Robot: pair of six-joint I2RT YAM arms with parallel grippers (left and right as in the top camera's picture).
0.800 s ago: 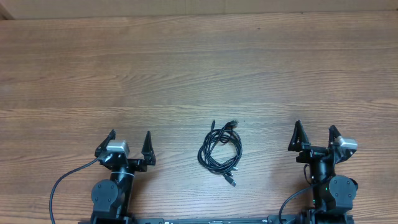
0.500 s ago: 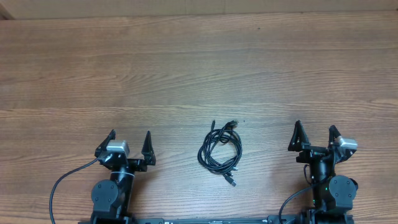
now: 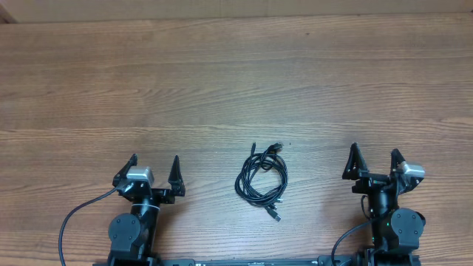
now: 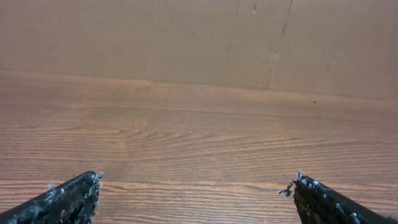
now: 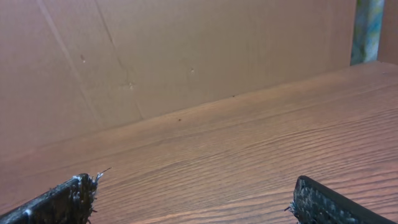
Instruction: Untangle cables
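On the tabletop [image 3: 222, 74], seen from overhead, the cables [image 3: 261, 179] lie in one loose coil, strands crossing each other. Nothing looks untangled yet, so the whole job seems left. The coil's long axis runs near to far, with two plug ends pointing far and one pointing near. The left fingers [image 3: 176, 176] stand well left of the cables and the right fingers [image 3: 352, 161] well right, both spread wide and empty.

The left wrist view shows its fingers [image 4: 62, 200] wide apart over bare wood, with no cables. The right wrist view shows the same [image 5: 56, 202].

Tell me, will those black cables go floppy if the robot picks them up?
Probably floppy: the cables are thin and lie in loose loops. Likely light, too. Lifting one strand may drag the rest, since they overlap.
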